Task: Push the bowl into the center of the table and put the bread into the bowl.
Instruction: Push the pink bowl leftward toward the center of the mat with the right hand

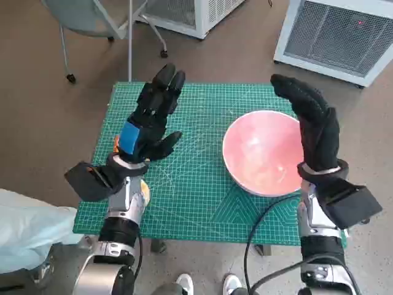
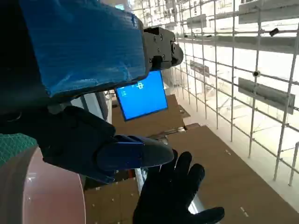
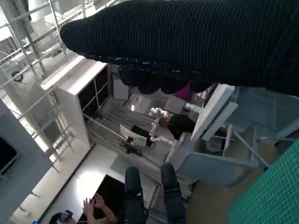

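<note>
The pink bowl (image 1: 263,153) stands on the right half of the green table mat (image 1: 196,190); its rim (image 2: 37,191) also shows in the left wrist view. My right hand (image 1: 314,123), in the black glove, is raised over the bowl's right edge with fingers spread and nothing in it; the left wrist view shows this right hand (image 2: 172,198) too. My left hand (image 1: 150,117) hovers over the mat's left half, fingers apart and empty. The bread (image 1: 145,190) is mostly hidden under my left forearm; only a yellow-orange bit shows near the mat's left front.
White slatted units (image 1: 334,34) stand on the floor behind the table, and a chair (image 1: 92,18) at the back left. A pale cloth (image 1: 31,227) lies at the front left. White shoes (image 1: 184,283) show at the table's front edge. A person (image 3: 96,207) sits far off.
</note>
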You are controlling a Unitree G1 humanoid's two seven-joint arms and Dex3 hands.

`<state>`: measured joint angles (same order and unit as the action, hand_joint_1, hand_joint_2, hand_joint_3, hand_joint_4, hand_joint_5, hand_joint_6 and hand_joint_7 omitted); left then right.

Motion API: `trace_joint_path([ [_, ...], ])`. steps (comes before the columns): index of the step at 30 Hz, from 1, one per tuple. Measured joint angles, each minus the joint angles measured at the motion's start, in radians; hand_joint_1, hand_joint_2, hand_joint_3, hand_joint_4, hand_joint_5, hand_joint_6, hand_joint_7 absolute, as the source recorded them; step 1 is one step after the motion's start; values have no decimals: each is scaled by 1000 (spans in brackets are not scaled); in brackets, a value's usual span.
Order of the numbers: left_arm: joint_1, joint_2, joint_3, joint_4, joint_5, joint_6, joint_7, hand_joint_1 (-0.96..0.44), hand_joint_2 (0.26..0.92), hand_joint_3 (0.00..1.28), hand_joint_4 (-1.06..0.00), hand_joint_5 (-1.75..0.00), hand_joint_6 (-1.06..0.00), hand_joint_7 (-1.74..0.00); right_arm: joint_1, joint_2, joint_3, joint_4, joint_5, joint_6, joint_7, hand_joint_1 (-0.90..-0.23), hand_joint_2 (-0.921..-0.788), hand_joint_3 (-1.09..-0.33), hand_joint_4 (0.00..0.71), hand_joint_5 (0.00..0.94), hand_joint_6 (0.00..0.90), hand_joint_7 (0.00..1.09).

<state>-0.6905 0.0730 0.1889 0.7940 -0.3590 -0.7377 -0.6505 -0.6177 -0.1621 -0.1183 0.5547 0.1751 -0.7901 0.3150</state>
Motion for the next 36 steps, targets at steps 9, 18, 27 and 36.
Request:
trace_joint_path([
  [9, 0, 0, 3, 8, 5, -6, 5, -666, 921, 405, -41, -11, -26, -233, 0, -9, -2, -6, 17, 12, 12, -675, -921, -815, 128, 2, -1, 462],
  [18, -1, 0, 3, 10, 6, -7, 9, -670, 921, 403, -46, -10, -37, -218, 0, -14, -2, -14, 20, 19, 13, -675, -921, -811, 129, 2, -1, 466],
  [27, -1, -1, 3, 10, 6, -7, 8, -672, 921, 404, -50, -9, -43, -200, 0, -13, -2, -19, 20, 20, 15, -672, -921, -811, 131, 3, -1, 477],
  [36, -4, -2, 6, 16, 3, -8, -5, -671, 921, 406, -54, -7, -53, -180, 2, -13, -2, -27, 20, 21, 15, -672, -921, -807, 133, 3, -1, 472],
])
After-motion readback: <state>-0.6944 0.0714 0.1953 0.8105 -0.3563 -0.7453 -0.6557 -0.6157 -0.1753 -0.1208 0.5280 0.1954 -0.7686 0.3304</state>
